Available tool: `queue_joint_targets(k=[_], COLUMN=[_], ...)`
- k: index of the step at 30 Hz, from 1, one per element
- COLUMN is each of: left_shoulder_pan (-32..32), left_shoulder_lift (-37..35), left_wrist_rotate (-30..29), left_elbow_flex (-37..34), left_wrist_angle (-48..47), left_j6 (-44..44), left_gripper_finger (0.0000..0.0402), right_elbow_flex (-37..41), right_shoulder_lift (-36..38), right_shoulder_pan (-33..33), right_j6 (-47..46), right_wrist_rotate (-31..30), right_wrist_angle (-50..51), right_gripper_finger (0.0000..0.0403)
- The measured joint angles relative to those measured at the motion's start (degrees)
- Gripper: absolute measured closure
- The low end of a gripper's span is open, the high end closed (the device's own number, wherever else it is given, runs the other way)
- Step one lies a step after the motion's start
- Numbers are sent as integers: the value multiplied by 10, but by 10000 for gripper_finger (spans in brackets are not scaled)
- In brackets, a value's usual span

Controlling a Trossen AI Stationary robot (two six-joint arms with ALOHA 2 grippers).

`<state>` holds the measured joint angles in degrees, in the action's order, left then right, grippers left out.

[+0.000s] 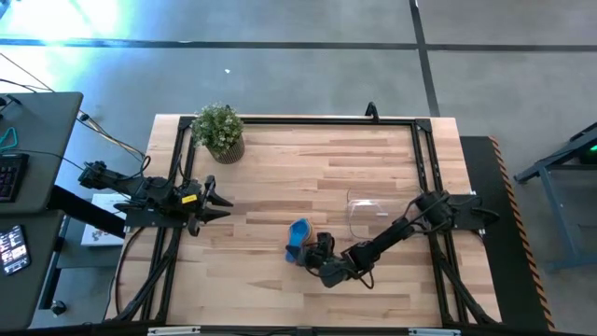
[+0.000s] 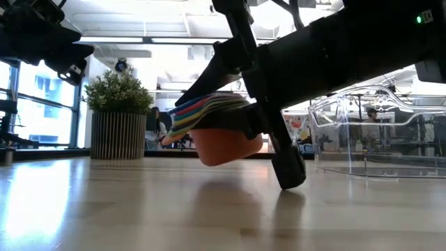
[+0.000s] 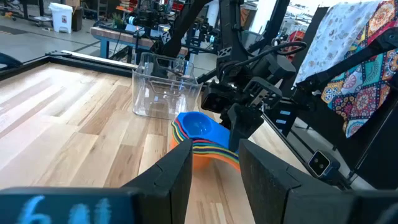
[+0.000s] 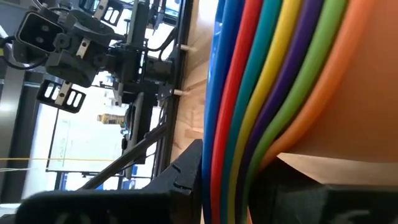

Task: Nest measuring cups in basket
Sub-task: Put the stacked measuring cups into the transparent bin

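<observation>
The measuring cups (image 1: 298,237) sit nested in one stack, blue on top and orange (image 2: 226,148) at the bottom, near the table's front middle. My right gripper (image 1: 318,250) is shut on the stack. It also shows in the left wrist view (image 3: 200,135). The basket (image 1: 369,213), a clear tub, stands on the table just right of and beyond the stack. My left gripper (image 1: 224,202) is open and empty at the table's left side, its fingers (image 3: 180,174) pointing toward the stack. My right gripper pinches the stacked flat handles (image 4: 249,155) of the nested cups between its two fingers (image 4: 186,177), all layers together. The fingers come from the table's right, slanting down. The stack is tilted and hangs a little above the tabletop (image 2: 226,164).
A round pot with a green plant (image 1: 220,133) stands at the far left of the table. A dark frame (image 1: 424,159) runs round the table's edges. Bare wood lies between my left gripper and the stack.
</observation>
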<state>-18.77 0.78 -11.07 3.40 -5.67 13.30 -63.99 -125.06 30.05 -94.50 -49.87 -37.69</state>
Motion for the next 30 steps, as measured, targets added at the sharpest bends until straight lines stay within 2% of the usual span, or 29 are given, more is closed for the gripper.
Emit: queue_joint_targets(k=[7,18,23,30], left_shoulder_pan=[0,0,0,0], left_shoulder_lift=[0,0,0,0], left_wrist_rotate=[0,0,0,0], left_elbow_flex=[0,0,0,0], left_wrist_angle=[0,0,0,0], left_j6=[0,0,0,0], left_gripper_finger=[280,280,280,280], right_elbow_flex=[2,5,16,39], right_shoulder_lift=[-2,1,22,78], right_shoulder_pan=[4,5,4,7], right_j6=[45,183,259,318], right_wrist_rotate=[-18,-30,-47,-100], right_wrist_angle=[-43,-204,-262,-270], right_gripper_finger=[336,336,336,336])
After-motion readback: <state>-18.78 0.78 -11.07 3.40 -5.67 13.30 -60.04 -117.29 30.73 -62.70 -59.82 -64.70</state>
